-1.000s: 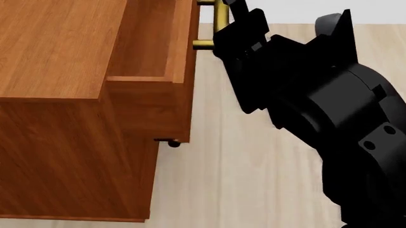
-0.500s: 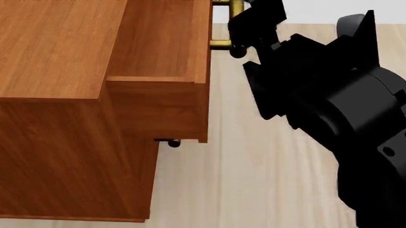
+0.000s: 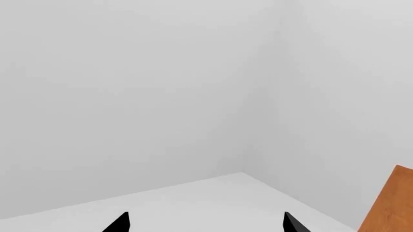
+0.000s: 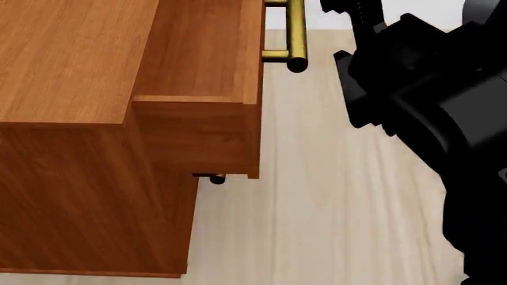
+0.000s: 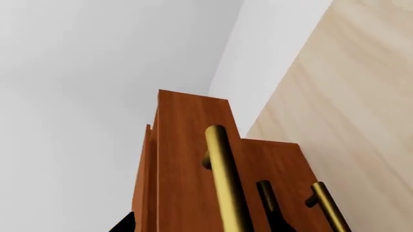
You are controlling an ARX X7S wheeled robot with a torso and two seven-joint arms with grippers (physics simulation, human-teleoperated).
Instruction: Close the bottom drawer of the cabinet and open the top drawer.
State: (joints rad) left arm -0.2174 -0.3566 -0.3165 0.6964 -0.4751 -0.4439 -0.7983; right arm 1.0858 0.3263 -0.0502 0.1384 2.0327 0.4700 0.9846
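The cabinet point(image 4: 71, 71) fills the left of the head view. Its top drawer point(image 4: 202, 53) stands pulled out, with its brass bar handle point(image 4: 296, 35) free. My right gripper point(image 5: 200, 226) is open and drawn back a short way from that handle point(image 5: 225, 183), its arm point(image 4: 420, 101) dark at the right. Below, the bottom drawer's handle point(image 5: 328, 208) shows against the flush lower fronts. A handle end point(image 4: 212, 178) peeks out under the open drawer. My left gripper point(image 3: 205, 223) is open, holds nothing and faces a white wall.
Pale wood floor point(image 4: 333, 208) lies in front of the cabinet. A white wall point(image 3: 161, 87) and a room corner lie ahead of the left wrist camera, with a cabinet edge point(image 3: 390, 205) at one side.
The top drawer slid further out, then stopped. My right gripper has let go of its handle and pulled back to the right.
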